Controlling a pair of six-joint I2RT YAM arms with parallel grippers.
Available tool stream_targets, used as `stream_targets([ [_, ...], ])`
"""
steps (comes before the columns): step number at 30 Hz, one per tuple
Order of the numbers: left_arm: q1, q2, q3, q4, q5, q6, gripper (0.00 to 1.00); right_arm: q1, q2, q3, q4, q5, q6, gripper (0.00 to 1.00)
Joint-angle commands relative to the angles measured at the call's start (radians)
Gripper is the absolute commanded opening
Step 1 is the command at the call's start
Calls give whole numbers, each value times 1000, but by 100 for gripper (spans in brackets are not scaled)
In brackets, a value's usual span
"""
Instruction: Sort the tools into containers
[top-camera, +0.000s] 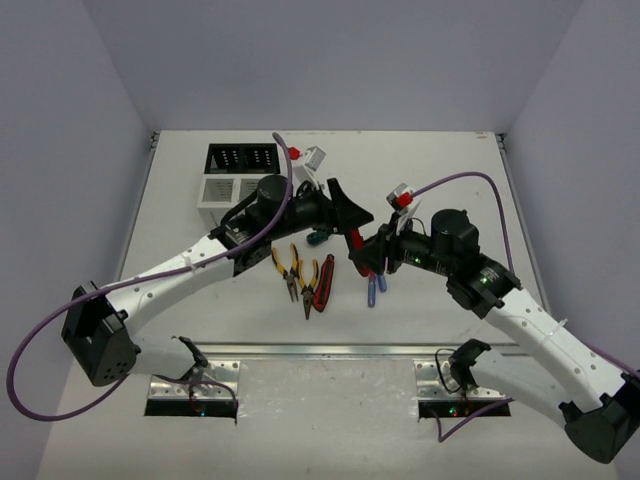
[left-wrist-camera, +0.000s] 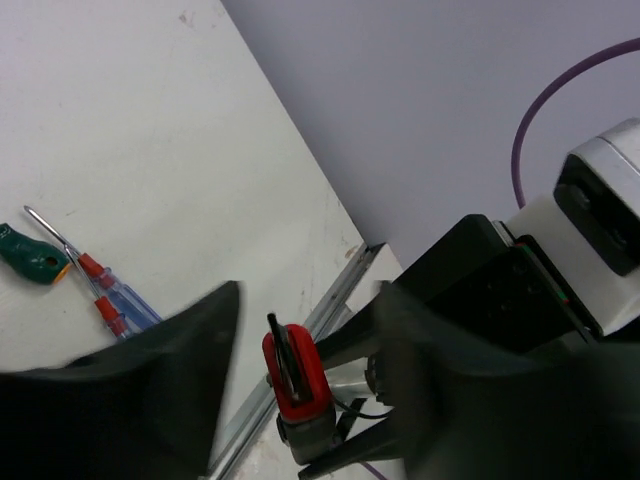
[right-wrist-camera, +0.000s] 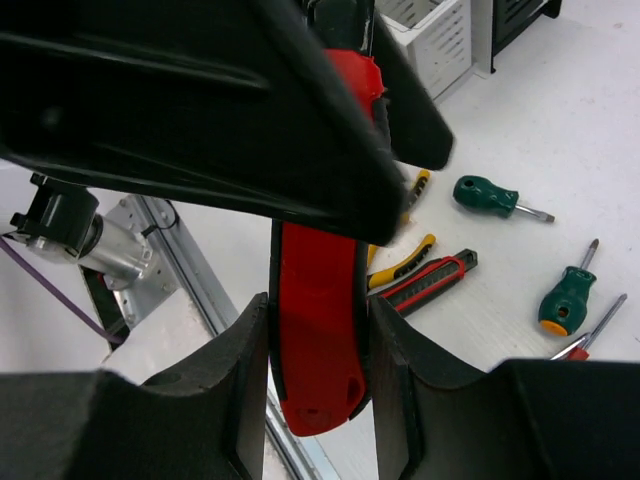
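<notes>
A red-and-black cutter is held in the air between both arms above the table's middle. My right gripper is shut on it, pads pressing both flat sides of the cutter. My left gripper is open around the cutter's other end, with gaps on both sides. On the table lie two yellow-handled pliers, a second red-and-black cutter, a green screwdriver and blue and red screwdrivers. The black container and white container stand at the far left.
The left gripper's black fingers fill the top of the right wrist view. Two green screwdrivers lie behind the second cutter. A metal rail runs along the table's near edge.
</notes>
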Motion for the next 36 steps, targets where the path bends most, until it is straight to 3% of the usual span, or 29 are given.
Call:
stream_targets([
  [1,-14,43,61,-8,-42,6,33,35,26,75,55,95,-26,0],
  [3,-13,44,66,-40,-62,12,6,37,33,83,42,141,-27,0],
  [4,-13,44,74,-61,-78,16,0,36,33,84,38,158,-28,4],
  [5,-13,43,97,-88,-108,26,0,37,36,84,30,177,-27,28],
  [6,-13,42,116,-152,-142,43,0,37,37,83,12,217,-18,60],
  [7,-9,46,144,-221,-199,61,0,36,33,81,-7,278,-1,80],
  [9,6,59,211,-320,-334,89,0,36,22,75,-45,389,37,99],
  [12,174,105,335,-462,-407,96,0,35,-28,66,-177,610,82,99],
  [14,248,150,396,-523,-482,117,0,35,-51,65,-247,669,93,99],
  [19,469,357,703,-677,-760,136,0,34,-63,87,-366,721,84,99],
  [23,576,520,900,-683,-923,155,0,33,-96,44,-377,657,81,99],
  [28,672,589,891,-497,-1003,225,0,33,-134,-5,-382,571,79,99],
  [36,699,664,759,-254,-906,282,0,34,-136,-20,-382,508,76,99],
])
